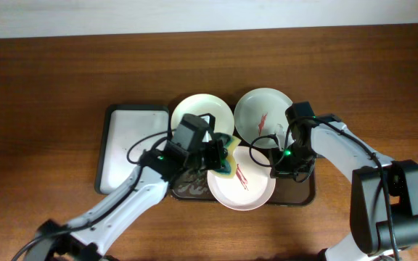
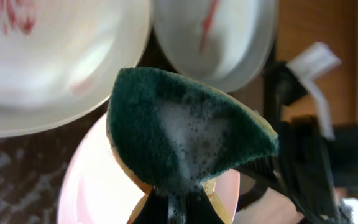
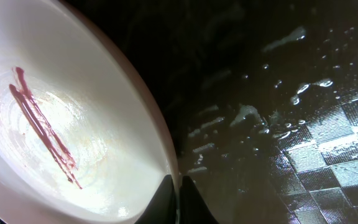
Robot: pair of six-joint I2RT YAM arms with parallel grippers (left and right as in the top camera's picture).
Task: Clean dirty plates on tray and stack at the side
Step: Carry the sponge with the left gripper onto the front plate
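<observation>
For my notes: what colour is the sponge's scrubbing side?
Dark green; the sponge shows best in the left wrist view.

Bench (image 1: 49,72) is showing brown wood grain, smooth, with a low sheen. Tray (image 3: 328,143) base is gleaming: dark, glossy, chequer-textured, carrying wet droplets. White plate (image 3: 73,124) is reading smooth and glossy. Sponge (image 2: 185,130) is presenting a rough green scouring face, sudsy, over yellow foam.
</observation>
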